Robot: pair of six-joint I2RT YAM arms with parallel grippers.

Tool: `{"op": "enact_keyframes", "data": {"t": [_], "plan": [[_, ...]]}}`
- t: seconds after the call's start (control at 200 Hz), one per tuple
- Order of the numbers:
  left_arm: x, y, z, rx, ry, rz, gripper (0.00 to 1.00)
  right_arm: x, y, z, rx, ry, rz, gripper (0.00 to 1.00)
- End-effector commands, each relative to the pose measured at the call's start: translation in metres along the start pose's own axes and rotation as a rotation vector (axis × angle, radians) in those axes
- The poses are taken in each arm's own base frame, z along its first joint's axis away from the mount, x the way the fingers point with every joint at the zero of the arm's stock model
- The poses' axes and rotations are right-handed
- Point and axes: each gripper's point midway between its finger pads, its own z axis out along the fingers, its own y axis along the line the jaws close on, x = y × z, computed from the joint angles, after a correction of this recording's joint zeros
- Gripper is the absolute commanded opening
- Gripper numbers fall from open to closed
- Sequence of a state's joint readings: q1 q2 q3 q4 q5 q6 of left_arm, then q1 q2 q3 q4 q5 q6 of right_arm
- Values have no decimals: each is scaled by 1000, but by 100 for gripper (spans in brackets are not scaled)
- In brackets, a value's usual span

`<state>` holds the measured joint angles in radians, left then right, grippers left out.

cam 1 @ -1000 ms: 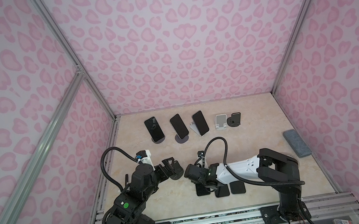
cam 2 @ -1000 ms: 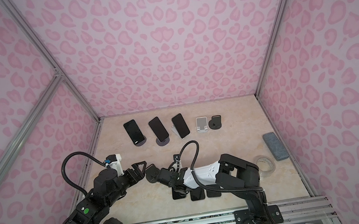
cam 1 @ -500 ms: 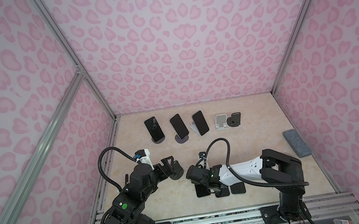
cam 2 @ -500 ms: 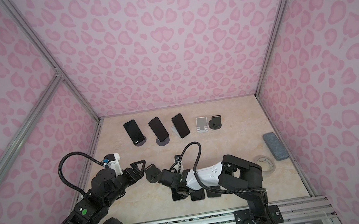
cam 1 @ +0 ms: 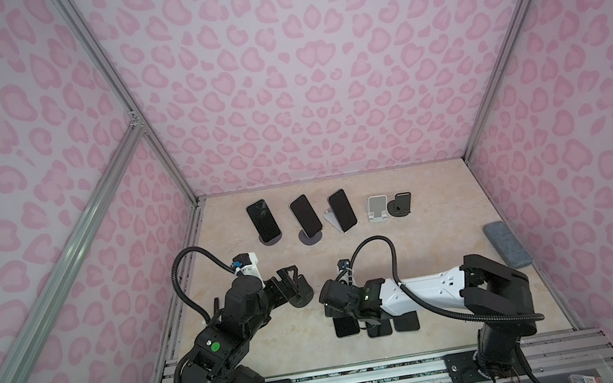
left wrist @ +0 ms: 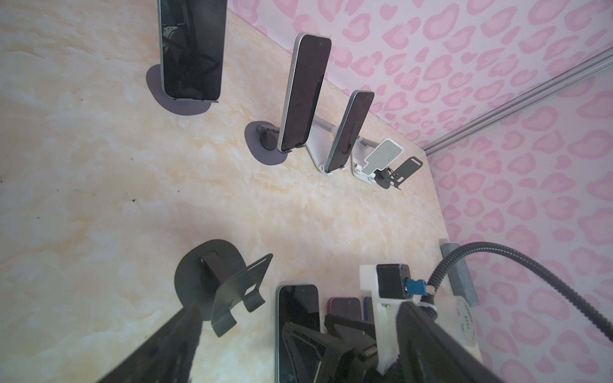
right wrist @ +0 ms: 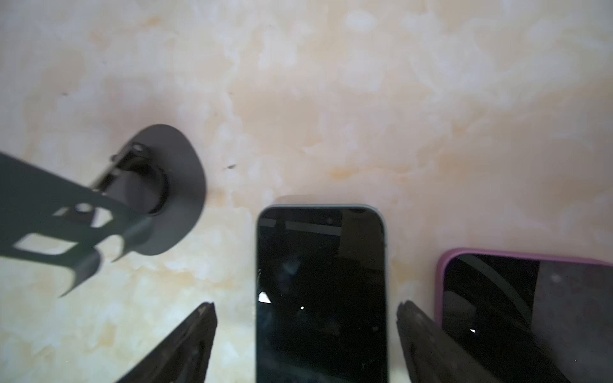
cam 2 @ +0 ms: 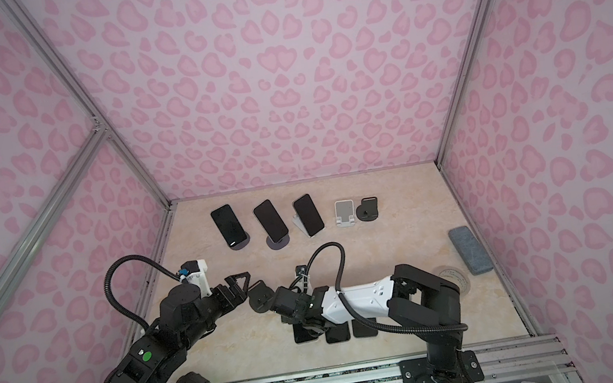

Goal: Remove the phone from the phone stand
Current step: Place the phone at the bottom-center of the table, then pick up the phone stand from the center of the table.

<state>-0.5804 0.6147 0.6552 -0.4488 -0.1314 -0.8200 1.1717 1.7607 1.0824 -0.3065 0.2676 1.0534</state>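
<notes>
Right gripper [right wrist: 306, 304] is low over the worktop [cam 1: 428, 257] w/ its jaws spread. There's one finger on each side of the phone [right wrist: 321, 282] and a visible gap both sides, so it's not pinching anything. The phone is already off the stand, lying flat and screen up at the front of the worktop.

Just beside it on the robot's left is the empty black phone stand [right wrist: 159, 192], upright on its round base; it also shows in a top view [cam 1: 301, 293]. On the phone's other side is a 2nd phone in a purple case [right wrist: 497, 298], flat too, w/ a 3rd dark phone [cam 1: 406, 321] next to that.

Left gripper [cam 1: 294, 281] is well above the black stand, jaws spread, nothing between them. It's not actually touching the base tbh.

The back row has 3 phones propped on stands [cam 1: 304, 214], plus an empty white stand [cam 1: 376, 207] and a small empty black stand [cam 1: 400, 203]. A grey block [cam 1: 506, 250] lies near the right wall.
</notes>
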Motion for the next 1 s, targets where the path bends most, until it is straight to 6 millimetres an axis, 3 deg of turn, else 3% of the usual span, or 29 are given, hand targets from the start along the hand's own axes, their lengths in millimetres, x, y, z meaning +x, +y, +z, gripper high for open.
{"op": "enact_keyframes", "data": {"t": [0.0,0.19,0.285,0.435,0.51,0.81,0.995], "plan": [[-10,-4,-4,-6,-31,2,95,-13,16,-19,-39,-4,-108,91],[-14,5,-10,-47,-57,-50,97,-42,52,-74,-122,-59,-429,94],[-15,20,-13,-102,-91,-106,97,-47,59,-76,-138,-98,-560,97],[-25,33,-28,-140,-168,-151,99,-72,60,-76,-57,-213,-638,98],[-27,40,-36,-160,-193,-151,100,-81,67,-73,-72,-248,-644,98],[-16,73,-35,-234,-254,-242,100,-73,108,-34,-306,-127,-600,98],[-22,70,-37,-234,-276,-227,100,-61,113,-5,-305,-94,-582,98]]}}
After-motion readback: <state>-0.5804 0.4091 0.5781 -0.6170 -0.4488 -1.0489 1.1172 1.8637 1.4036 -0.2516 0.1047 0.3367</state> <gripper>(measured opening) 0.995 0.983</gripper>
